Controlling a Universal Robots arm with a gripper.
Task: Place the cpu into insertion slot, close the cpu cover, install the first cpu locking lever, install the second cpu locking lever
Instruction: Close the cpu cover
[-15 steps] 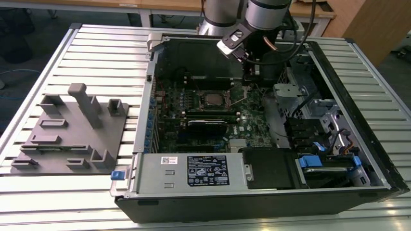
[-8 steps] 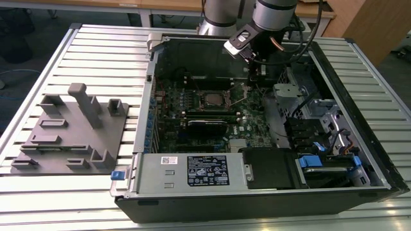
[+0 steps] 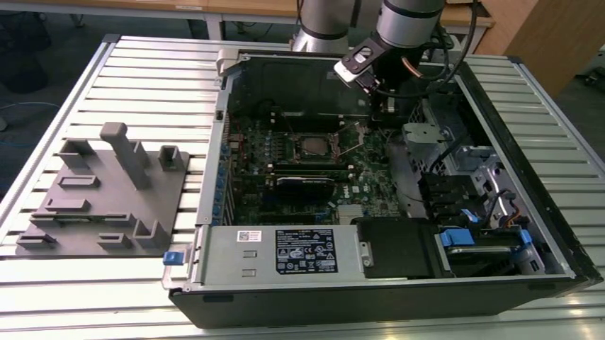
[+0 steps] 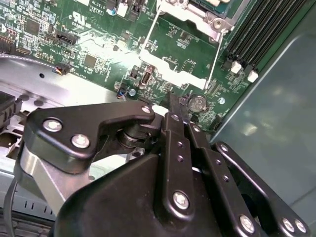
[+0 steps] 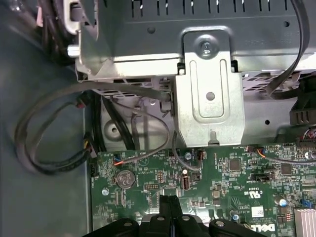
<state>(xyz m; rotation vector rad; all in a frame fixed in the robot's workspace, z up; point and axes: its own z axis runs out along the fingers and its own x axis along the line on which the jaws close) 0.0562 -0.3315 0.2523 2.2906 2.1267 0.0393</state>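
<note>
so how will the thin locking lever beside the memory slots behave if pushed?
The locking lever is a thin bare wire rod, so probably springy and light. Its smooth rounded metal would likely slide off whatever pushes it.

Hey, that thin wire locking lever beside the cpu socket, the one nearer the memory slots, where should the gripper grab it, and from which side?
Probably near the free end of the locking lever, farthest from the insertion slot: it's a thin rod pivoting at the socket, so the end gives most leverage. Approach from the side where the gripper is, jaws across the rod.
</note>
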